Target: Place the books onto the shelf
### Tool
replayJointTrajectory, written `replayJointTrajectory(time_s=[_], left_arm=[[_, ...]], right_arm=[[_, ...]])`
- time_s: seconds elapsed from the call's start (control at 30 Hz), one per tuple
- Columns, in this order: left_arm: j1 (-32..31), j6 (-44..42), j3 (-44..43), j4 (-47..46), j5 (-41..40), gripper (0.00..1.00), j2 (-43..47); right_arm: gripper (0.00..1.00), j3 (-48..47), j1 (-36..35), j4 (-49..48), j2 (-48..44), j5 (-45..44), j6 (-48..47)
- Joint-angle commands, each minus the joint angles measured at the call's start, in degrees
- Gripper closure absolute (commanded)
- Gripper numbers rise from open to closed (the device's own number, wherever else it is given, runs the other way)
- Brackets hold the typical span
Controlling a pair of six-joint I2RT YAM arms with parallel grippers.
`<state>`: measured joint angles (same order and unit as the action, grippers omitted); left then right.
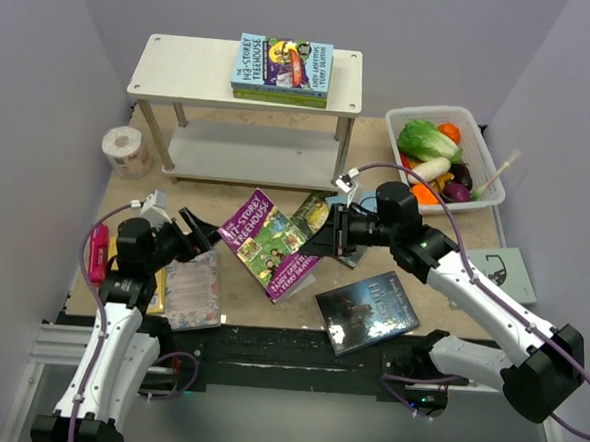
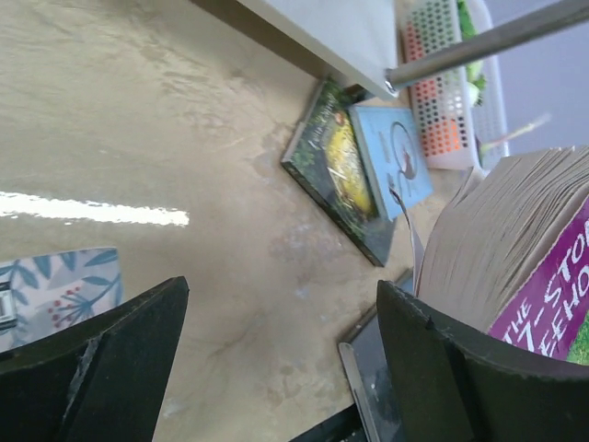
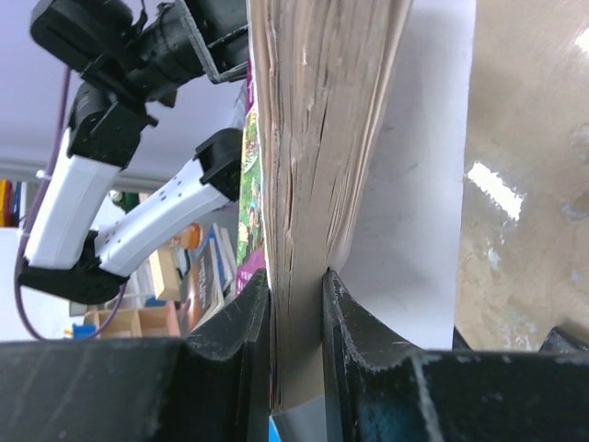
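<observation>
From above, the right gripper (image 1: 317, 244) clamps the purple book (image 1: 264, 241) at the middle of the table (image 1: 111, 205). The left gripper (image 1: 200, 231) gapes beside it. Stacked books (image 1: 282, 65) top the shelf (image 1: 184, 69). Left wrist: fingers (image 2: 101, 350) stand apart. Right wrist: fingers (image 3: 354, 322) pinch the book's pages.

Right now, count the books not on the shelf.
7: purple Treehouse book in the right gripper; dark-green and light-blue beyond it; dark-grey nearer; floral over yellow by the left gripper; grey-green far right. Others may be hidden.
</observation>
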<state>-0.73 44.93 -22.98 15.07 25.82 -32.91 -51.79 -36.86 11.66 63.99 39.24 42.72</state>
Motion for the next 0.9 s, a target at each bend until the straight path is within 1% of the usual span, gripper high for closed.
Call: replayJointTrajectory(time_s=[0.0, 0.03, 0.07, 0.1, 0.2, 0.23, 0.27, 0.33, 0.37, 0.47, 0.53, 0.6, 0.73, 0.77, 0.87], left_arm=[[0.29, 5.6, 3.81, -13.12, 12.31, 0.11, 1.09], [0.38, 8.13, 4.52, -14.18, 13.63, 0.11, 1.35], [0.73, 9.29, 5.48, -17.5, 13.9, 0.11, 1.79], [0.73, 10.35, 5.75, -18.31, 13.99, 0.1, 1.88], [2.05, 13.86, 6.11, -21.56, 12.68, 0.1, 1.09], [1.96, 15.18, 6.11, -22.53, 11.63, 0.1, 0.83], [2.05, 15.97, 6.19, -25.59, 11.36, 0.1, -0.13], [2.05, 18.78, 6.37, -29.73, 12.31, 0.1, -1.54], [1.96, 19.49, 6.2, -34.01, 13.1, 0.1, -3.29], [1.96, 21.43, 5.15, -42.02, 18.63, 0.1, -7.41], [1.88, 21.78, 4.62, -45.12, 22.67, 0.09, -8.84], [1.87, 21.87, 4.35, -47.93, 24.35, 0.09, -10.07], [1.87, 24.67, 4.88, -52.85, 27.25, 0.09, -11.21], [1.79, 25.55, 5.49, -56.17, 27.52, 0.09, -11.13], [1.61, 27.76, 6.19, -60.84, 28.58, 0.09, -11.48]], right_arm=[[1.0, -2.35, 0.65, -0.15, -2.29, 7.16, 0.35], [1.0, -2.35, 0.91, 0.38, -2.72, 7.34, 0.35], [1.0, -2.52, 1.26, 0.82, -3.6, 6.99, 0.7], [1.0, -2.79, 2.57, 1.69, -4.3, 6.46, 0.7], [1.0, -4.45, 5.12, 5.55, -7.99, 2.25, 0.09], [1.0, -5.42, 5.31, 8.7, -8.52, -0.63, -0.61], [1.0, -6.47, 5.31, 10.3, -9.05, -1.53, -2.45], [1.0, -8.15, 5.31, 12.32, -8.88, -1.72, -3.08], [1.0, -8.41, 5.4, 12.77, -8.7, -1.45, -3.6], [1.0, -8.94, 5.31, 12.86, -8.09, -0.84, -3.87], [1.0, -8.94, 5.31, 11.73, -7.74, 0.65, -3.52], [1.0, -8.68, 5.31, 10.23, -7.47, 2.49, -2.03], [1.0, -9.03, 5.4, 8.47, -6.6, 4.52, -0.97], [1.0, -9.03, 5.4, 8.03, -6.42, 5.05, -0.45], [1.0, -8.68, 5.31, 6.62, -5.98, 7.42, 0.43]])
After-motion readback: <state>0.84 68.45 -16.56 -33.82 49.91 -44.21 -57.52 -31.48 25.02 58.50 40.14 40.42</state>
